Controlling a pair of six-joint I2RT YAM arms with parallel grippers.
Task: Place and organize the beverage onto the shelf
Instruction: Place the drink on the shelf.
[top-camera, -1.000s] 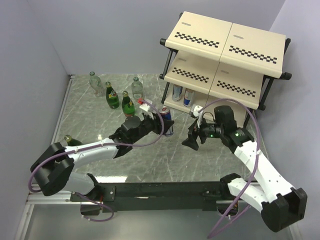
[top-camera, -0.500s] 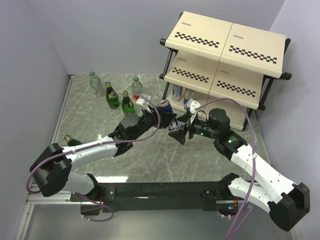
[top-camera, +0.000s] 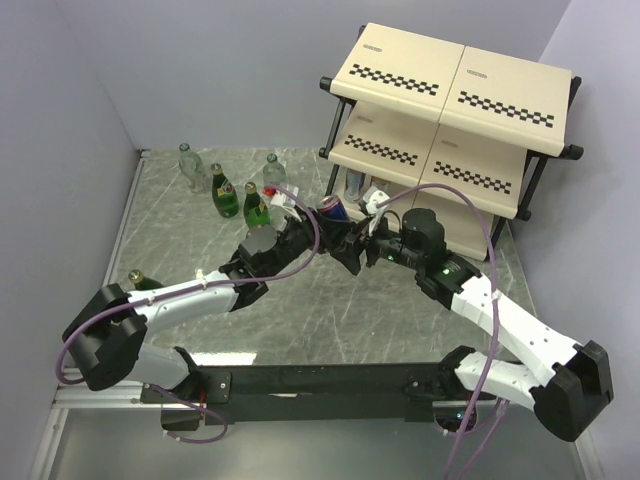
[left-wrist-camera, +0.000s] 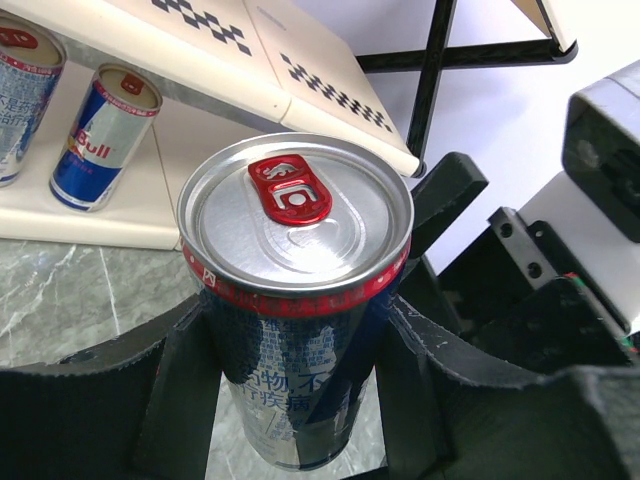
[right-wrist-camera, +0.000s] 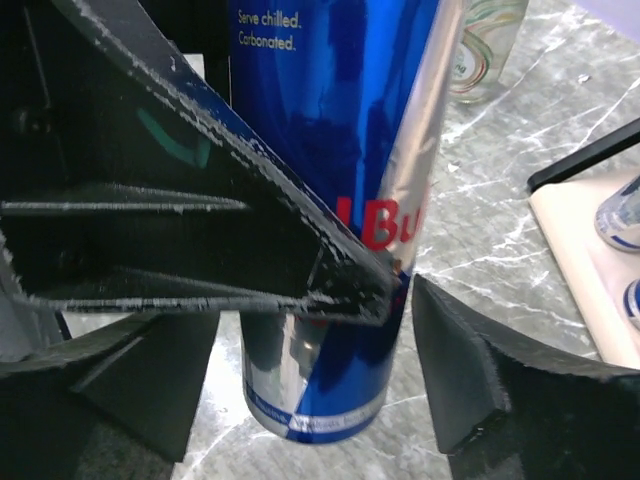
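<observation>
My left gripper (top-camera: 332, 222) is shut on a slim silver-and-blue can (top-camera: 330, 209) and holds it upright above the table, in front of the shelf (top-camera: 450, 85). In the left wrist view the can (left-wrist-camera: 295, 300) sits between both fingers. My right gripper (top-camera: 352, 250) is open, with its jaws on either side of the can's lower part (right-wrist-camera: 330, 400); a gap shows at the right finger (right-wrist-camera: 465, 370). Two more cans (left-wrist-camera: 100, 135) stand on the bottom board. Green bottles (top-camera: 224, 192) and clear bottles (top-camera: 190, 166) stand at the back left.
Another green bottle (top-camera: 145, 281) stands near the left arm's base. The shelf's black frame leg (top-camera: 331, 165) is just behind the held can. Grey walls close in the left and back sides. A clear bottle (right-wrist-camera: 485, 45) shows behind the can.
My right gripper has swung left from in front of the shelf to the held can. My left gripper has carried the can a little up and back, towards the shelf.
</observation>
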